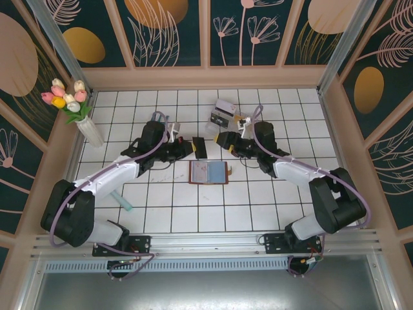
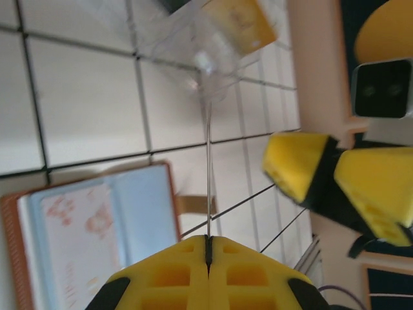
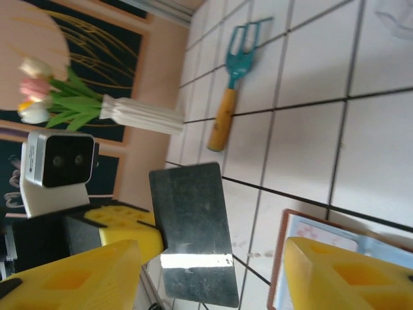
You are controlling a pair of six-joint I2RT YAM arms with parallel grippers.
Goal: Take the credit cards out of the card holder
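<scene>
The dark card (image 3: 193, 232) is out of the holder (image 1: 208, 172), which lies open at centre frame. The left gripper (image 2: 208, 247) is clamped tight on the card's edge. The right gripper (image 2: 334, 175) gapes just short of it, gripping nothing (a handover, by the look). The yellow card (image 2: 240, 22) appears to sit in the clear box (image 1: 224, 113), upper centre. Next, probably, the right arm takes the card and the left lets it go.

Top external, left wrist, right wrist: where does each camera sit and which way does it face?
Top external: above and behind the robot, looking down on the table; left arm and right arm show, the left holding the dark card.
Left wrist: on the left arm, looking along its shut jaws and the card's edge toward the clear box.
Right wrist: on the right arm, looking past its open jaws at the card's face and the garden fork.
Shared: both wrist views catch the card holder.
</scene>
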